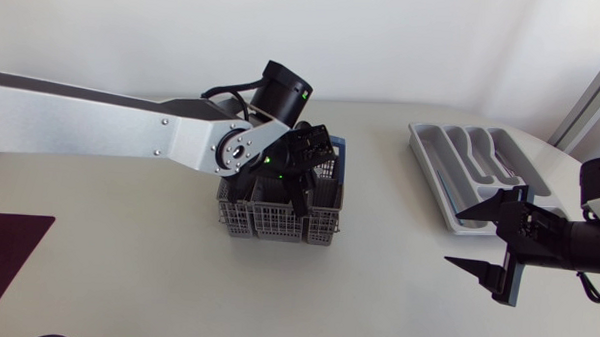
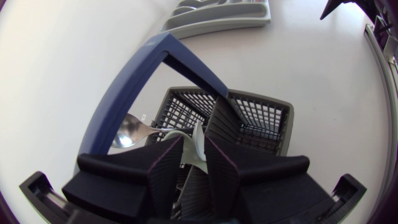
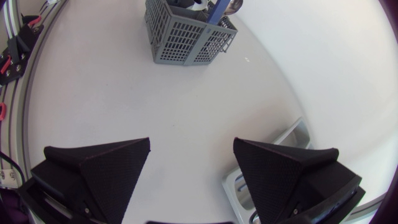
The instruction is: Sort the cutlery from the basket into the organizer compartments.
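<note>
Left gripper (image 2: 194,140) is lowered into the grey cutlery basket (image 1: 268,223), beneath the basket's blue handle (image 2: 140,93), which arches just ahead of and above the fingers. Fingers are drawn close together, and pale cutlery (image 2: 127,132) is just beyond their tips. There is open space between the pads. A spoon's bowl is turned out to the side of the gripper, under the blue handle and beyond the basket's rim. Mesh compartments of the basket are seen directly ahead of the fingertips. The grey cutlery organizer (image 1: 430,163) lies well ahead of this gripper on the white table (image 1: 126,283), apart from the basket. Several long compartments can be made out, though what they hold cannot be told. Right gripper (image 1: 456,236) is held above the table with fingers spread wide and nothing between them. From its own camera, a corner of the organizer is seen just beside and under one finger, and the basket stands far ahead of the fingertips.
</note>
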